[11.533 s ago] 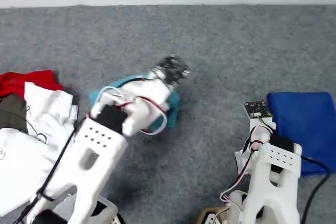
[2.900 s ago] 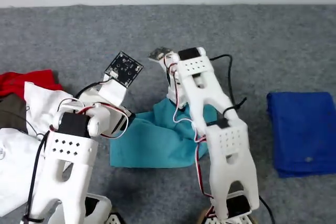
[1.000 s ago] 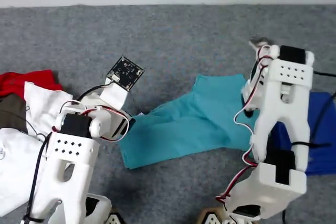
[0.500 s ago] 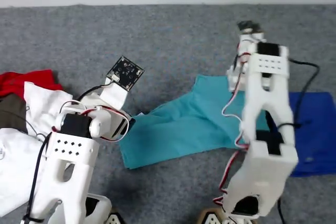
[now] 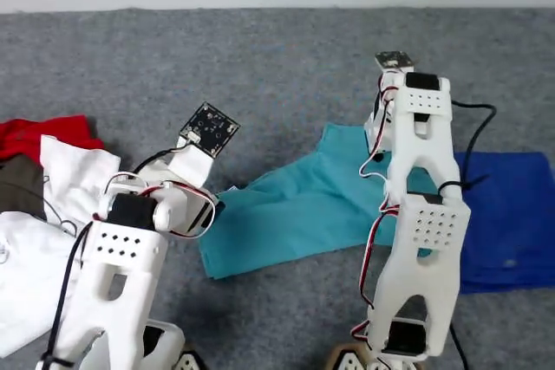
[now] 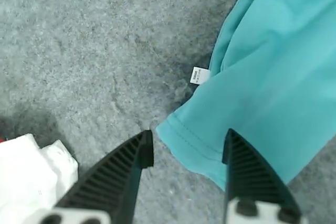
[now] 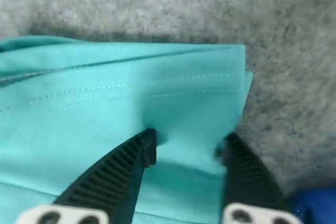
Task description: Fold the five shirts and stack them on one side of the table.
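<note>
Shirts on your table number five: one teal, one blue, one red, one dark brown and one white. The teal shirt (image 5: pixel 295 214) lies unfolded and creased on the grey carpet (image 5: pixel 260 58) in the middle, slanting between your two arms. One end is at the left arm (image 5: pixel 121 257) and the other runs under the right arm (image 5: pixel 425 214).

Your left gripper (image 6: pixel 189 139) hangs low over a hemmed corner of the teal shirt (image 6: pixel 273 77). Its two fingers are spread apart, one above bare carpet (image 6: pixel 79 51) and the other above the cloth, gripping nothing. A small white label (image 6: pixel 199 75) sticks out of a seam just beyond that corner.

Your right gripper (image 7: pixel 188 142) is down on the opposite end of the teal shirt (image 7: pixel 105 93), beside a stitched hem. Its two fingers are likewise parted, and the cloth puckers between the tips.

The blue shirt (image 5: pixel 507 205) lies folded into a flat rectangle on the right side of the table. The right wrist view shows its corner (image 7: pixel 310 203) just beside the teal edge.

Three shirts are heaped together at the left edge, touching one another. These are the red shirt (image 5: pixel 43 134) farthest back, the dark brown shirt (image 5: pixel 17 184) next to it, and the white shirt (image 5: pixel 78 175) sprawled loosely over the front, close to the left arm. A bit of the white shirt (image 6: pixel 26 182) shows by the left gripper.
</note>
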`<state>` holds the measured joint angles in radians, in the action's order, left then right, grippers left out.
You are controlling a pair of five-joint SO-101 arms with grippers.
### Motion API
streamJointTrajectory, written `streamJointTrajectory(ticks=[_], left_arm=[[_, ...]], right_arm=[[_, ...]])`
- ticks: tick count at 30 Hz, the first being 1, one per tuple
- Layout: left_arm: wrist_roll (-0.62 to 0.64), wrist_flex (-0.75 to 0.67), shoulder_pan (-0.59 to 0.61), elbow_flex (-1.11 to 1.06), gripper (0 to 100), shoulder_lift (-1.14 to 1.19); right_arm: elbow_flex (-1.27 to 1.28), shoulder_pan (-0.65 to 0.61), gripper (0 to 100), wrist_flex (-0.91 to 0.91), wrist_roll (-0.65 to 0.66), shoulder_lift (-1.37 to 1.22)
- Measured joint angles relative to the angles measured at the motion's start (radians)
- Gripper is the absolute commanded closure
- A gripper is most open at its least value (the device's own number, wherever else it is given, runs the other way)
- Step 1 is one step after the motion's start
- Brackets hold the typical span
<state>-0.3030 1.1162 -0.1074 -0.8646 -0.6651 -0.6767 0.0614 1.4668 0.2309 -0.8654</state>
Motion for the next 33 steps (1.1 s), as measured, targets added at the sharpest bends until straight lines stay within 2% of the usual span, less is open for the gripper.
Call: streamJointTrajectory(ticks=[2,4,13,21,33], left_arm=[[0.0,0.0,0.0,0.0,79,0.0],[0.0,0.0,0.0,0.0,79,0.0],[0.0,0.0,0.0,0.0,79,0.0],[0.0,0.0,0.0,0.0,79,0.0],[0.0,0.0,0.0,0.0,79,0.0]], right_arm=[[-0.032,0.0,96.0,0.029,0.021,-0.011],[-0.058,-0.003,99.5,0.066,0.029,-0.011],[-0.311,-0.002,98.8,0.284,0.034,-0.009],[-0.367,-0.002,98.8,0.287,0.035,0.158],[-0.367,-0.04,98.8,0.29,0.035,0.559]])
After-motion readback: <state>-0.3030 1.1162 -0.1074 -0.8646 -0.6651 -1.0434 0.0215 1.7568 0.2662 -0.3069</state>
